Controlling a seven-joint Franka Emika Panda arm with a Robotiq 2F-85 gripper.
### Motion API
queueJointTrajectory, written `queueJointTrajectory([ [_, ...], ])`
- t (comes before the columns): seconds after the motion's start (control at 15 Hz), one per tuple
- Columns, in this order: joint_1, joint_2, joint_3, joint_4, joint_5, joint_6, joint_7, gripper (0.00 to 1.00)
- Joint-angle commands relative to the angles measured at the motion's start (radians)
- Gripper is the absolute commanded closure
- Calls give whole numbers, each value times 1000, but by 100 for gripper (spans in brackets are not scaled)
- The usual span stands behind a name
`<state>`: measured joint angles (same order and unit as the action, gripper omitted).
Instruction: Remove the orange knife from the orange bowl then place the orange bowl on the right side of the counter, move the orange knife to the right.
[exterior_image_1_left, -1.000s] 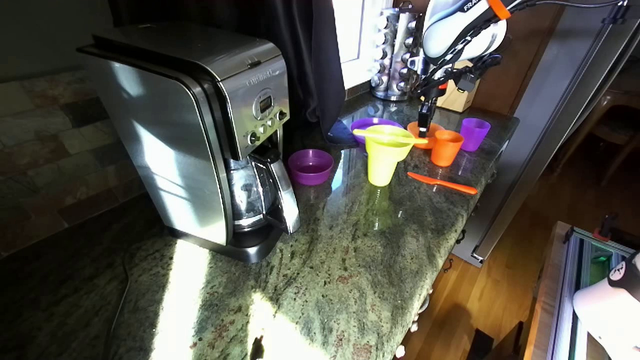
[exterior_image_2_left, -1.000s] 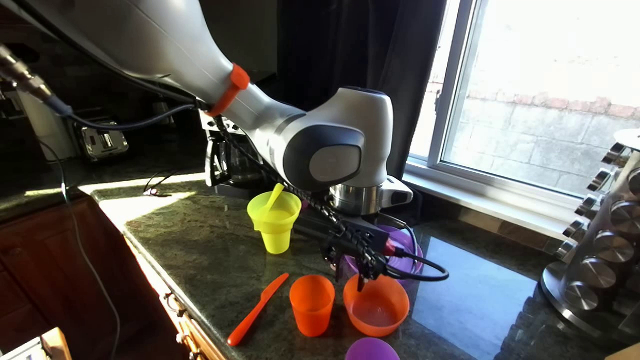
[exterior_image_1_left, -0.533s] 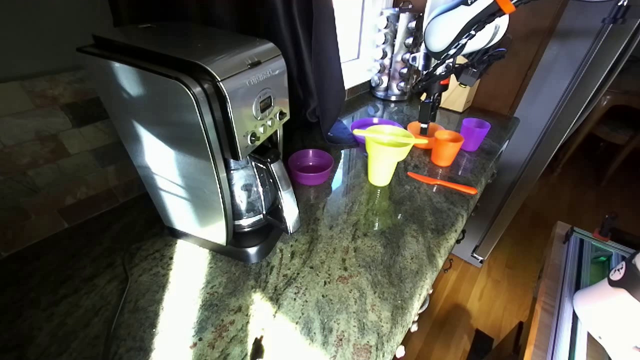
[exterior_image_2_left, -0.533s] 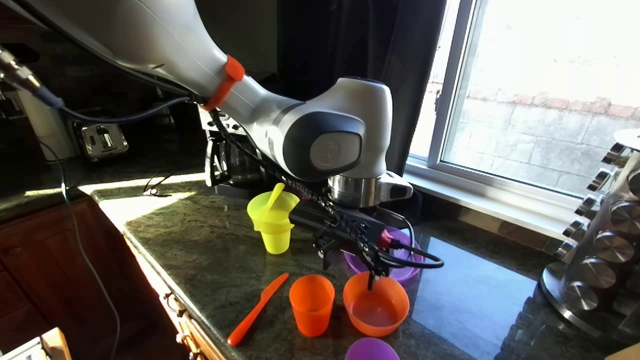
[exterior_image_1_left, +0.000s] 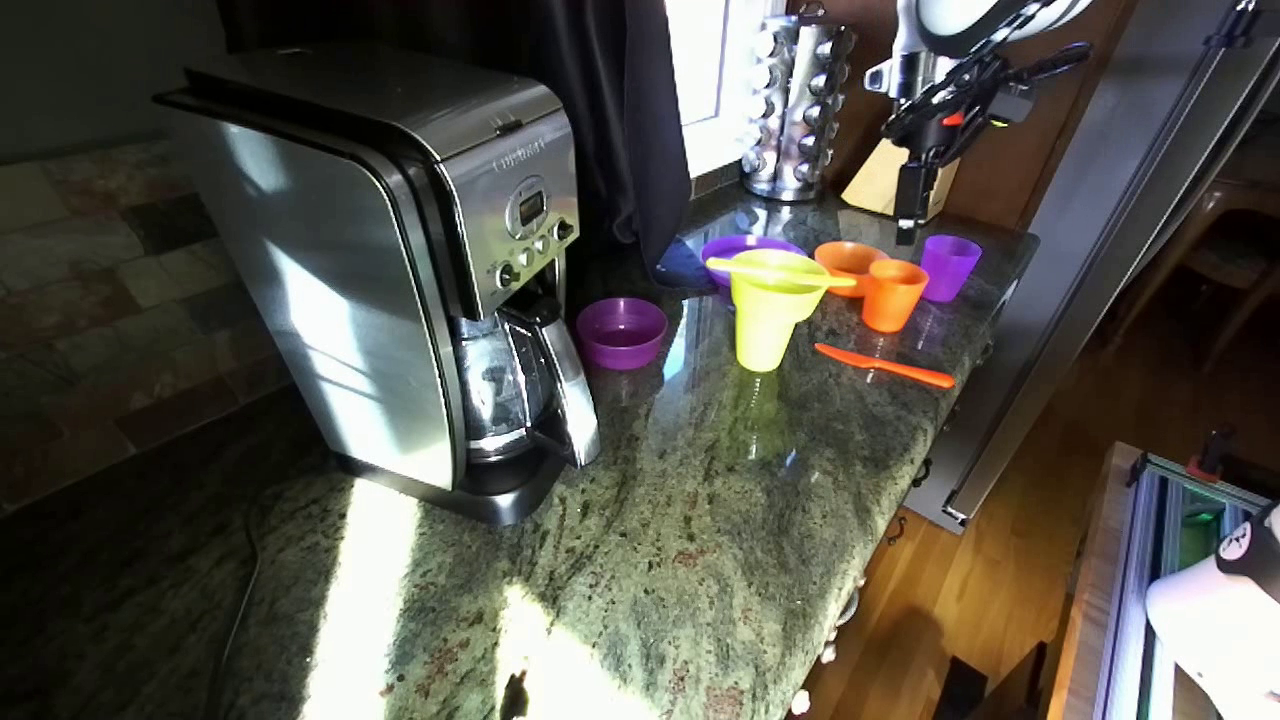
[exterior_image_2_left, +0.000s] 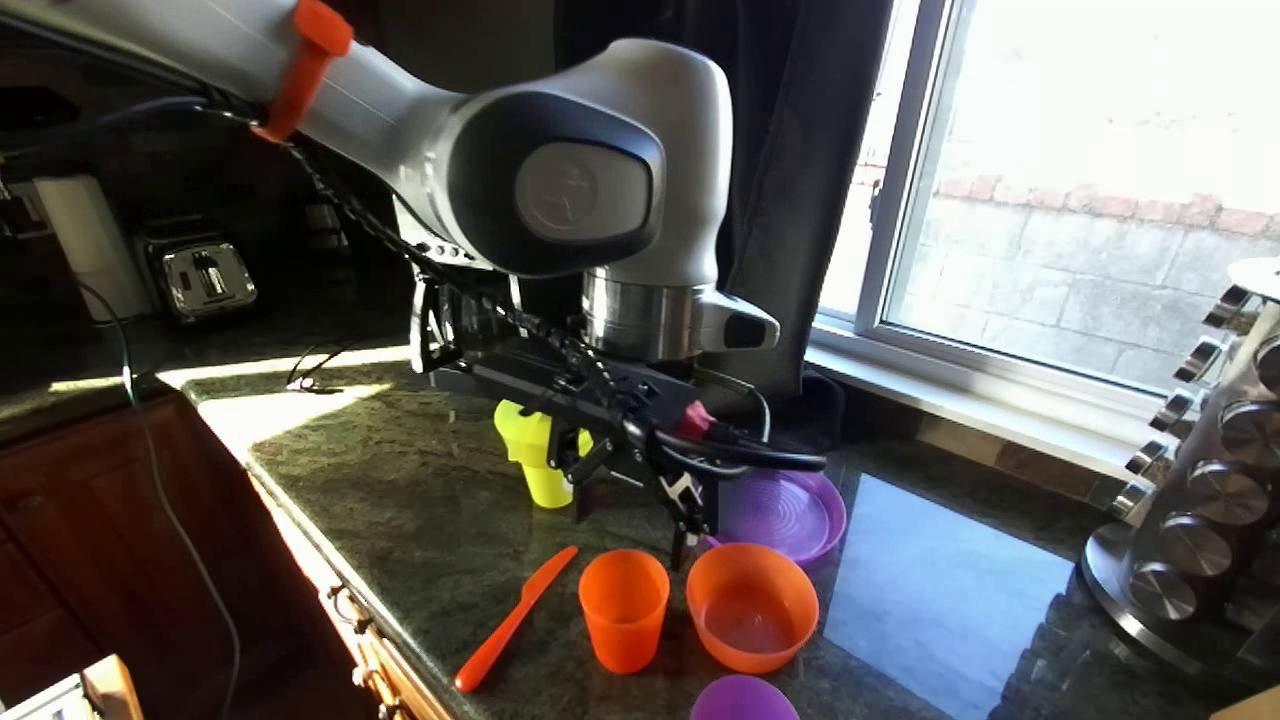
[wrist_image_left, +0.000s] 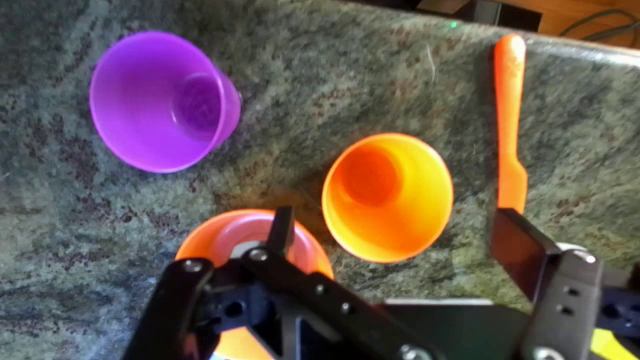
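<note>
Note spread gripper (wrist_image_left: 396, 220), raised above counter (exterior_image_1_left: 650, 540), pinching nothing; presumably readied for next pick. Find knife (wrist_image_left: 508, 125) flat on counter, out of bowl (exterior_image_2_left: 752, 612); likely set apart to leave bowl free. Find bowl upright, just beside orange cup (exterior_image_2_left: 625, 620); probably for rim grasp.

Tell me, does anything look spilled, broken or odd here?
Nothing looks spilled or broken, and the orange bowl stands upright. Slightly odd: a yellow utensil lies across the yellow cup, sticking out past its rim, so it might get knocked off.
</note>
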<state>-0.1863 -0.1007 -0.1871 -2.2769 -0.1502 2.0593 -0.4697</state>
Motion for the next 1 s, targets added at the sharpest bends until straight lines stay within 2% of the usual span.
queueJointTrajectory([
  [0.0, 3, -194, -5, -164, -58, -78, -17, 0],
  [0.2, 10, -300, -18, -267, -71, -109, -61, 0],
  [0.6, 33, -440, -30, -450, -62, -29, -98, 0],
  [0.67, 42, -452, -40, -475, -14, -3, -80, 0],
  [0.87, 44, -446, -27, -539, -42, 134, -47, 0],
  [0.93, 58, -378, -25, -473, -38, 149, -57, 0],
])
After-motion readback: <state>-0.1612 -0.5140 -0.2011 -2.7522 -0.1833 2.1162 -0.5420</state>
